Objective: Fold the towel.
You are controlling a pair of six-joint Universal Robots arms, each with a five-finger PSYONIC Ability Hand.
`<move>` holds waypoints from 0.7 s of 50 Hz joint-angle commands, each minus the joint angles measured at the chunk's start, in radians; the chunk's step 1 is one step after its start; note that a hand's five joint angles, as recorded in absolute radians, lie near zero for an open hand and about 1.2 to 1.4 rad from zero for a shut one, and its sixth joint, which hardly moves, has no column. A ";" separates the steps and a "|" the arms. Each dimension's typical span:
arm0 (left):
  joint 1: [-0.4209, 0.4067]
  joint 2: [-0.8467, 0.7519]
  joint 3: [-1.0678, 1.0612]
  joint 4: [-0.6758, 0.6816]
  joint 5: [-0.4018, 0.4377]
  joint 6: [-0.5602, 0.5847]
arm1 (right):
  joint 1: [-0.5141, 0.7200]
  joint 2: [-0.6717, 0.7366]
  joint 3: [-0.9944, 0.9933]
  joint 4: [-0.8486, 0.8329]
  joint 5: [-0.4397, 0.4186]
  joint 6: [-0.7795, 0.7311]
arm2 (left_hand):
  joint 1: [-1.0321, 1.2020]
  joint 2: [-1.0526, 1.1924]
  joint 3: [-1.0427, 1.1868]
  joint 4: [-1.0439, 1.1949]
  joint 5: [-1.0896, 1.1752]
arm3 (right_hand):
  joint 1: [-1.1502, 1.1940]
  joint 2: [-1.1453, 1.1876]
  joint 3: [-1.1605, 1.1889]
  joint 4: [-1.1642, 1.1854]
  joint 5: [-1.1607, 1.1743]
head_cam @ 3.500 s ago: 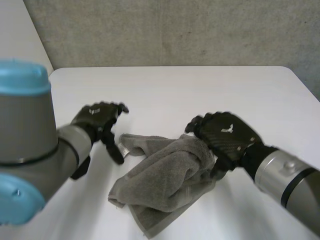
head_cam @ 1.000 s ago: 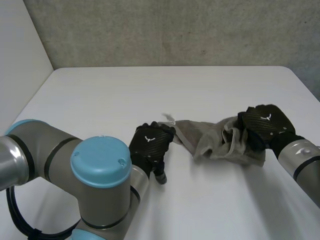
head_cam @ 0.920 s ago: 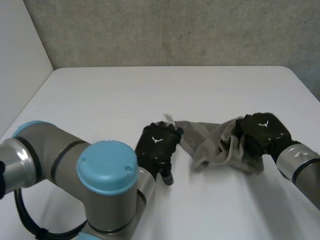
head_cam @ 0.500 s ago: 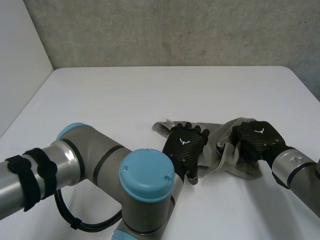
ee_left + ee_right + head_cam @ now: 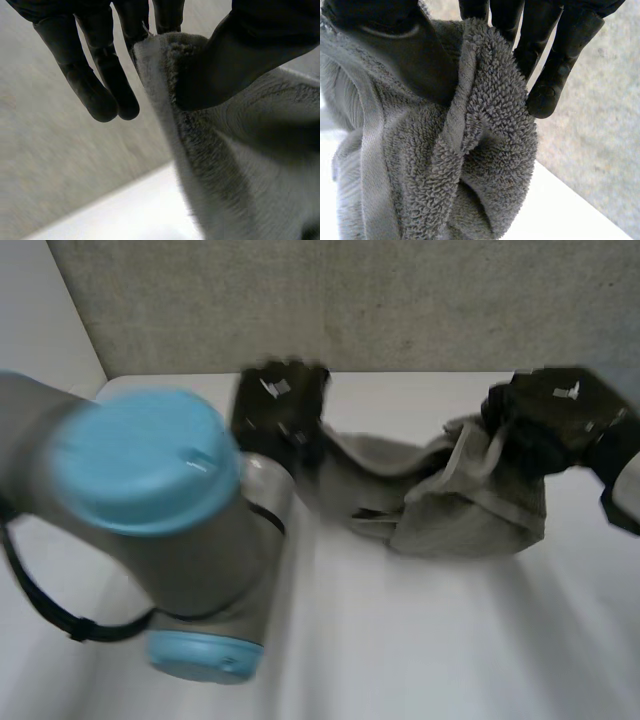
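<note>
The grey towel (image 5: 440, 502) hangs bunched in the air above the white table (image 5: 430, 640), strung between both hands. My left hand (image 5: 277, 410) holds its left end up high; in the left wrist view the thumb (image 5: 250, 55) pinches the towel's edge (image 5: 200, 150) against the fingers (image 5: 107, 85). My right hand (image 5: 555, 420) holds the right end at about the same height. In the right wrist view its thumb (image 5: 400, 55) and fingers (image 5: 555, 55) pinch a thick fold of the towel (image 5: 485, 150).
A grey wall (image 5: 400, 300) rises behind the table's far edge. My left arm's big joint with its light-blue cap (image 5: 145, 460) stands close in front of the table's left part.
Both hands have risen higher above the table with the towel between them. My left hand closed on the towel's left end, having been open above it half a second ago.
</note>
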 commanded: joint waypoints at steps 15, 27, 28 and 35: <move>0.196 0.199 -0.454 0.154 0.028 -0.004 | -0.044 0.602 -0.578 0.531 -0.060 -0.277 | -0.052 -0.099 -0.142 -0.118 -0.258 | -0.451 -0.432 -0.423 -0.466 -0.435; 0.240 0.131 -0.485 0.207 0.123 -0.012 | 0.040 0.581 -0.568 0.435 0.103 -0.212 | -0.052 -0.099 -0.142 -0.118 -0.258 | -1.158 -1.139 -1.130 -1.172 -1.142; 0.240 0.131 -0.485 0.207 0.123 -0.012 | 0.042 0.517 -0.525 0.389 0.103 -0.160 | -0.052 -0.099 -0.142 -0.118 -0.258 | -1.158 -1.139 -1.130 -1.172 -1.142; 0.239 0.133 -0.488 0.212 0.123 -0.016 | 0.074 0.302 -0.304 0.198 0.103 0.107 | -0.052 -0.099 -0.142 -0.118 -0.258 | -1.158 -1.139 -1.130 -1.172 -1.142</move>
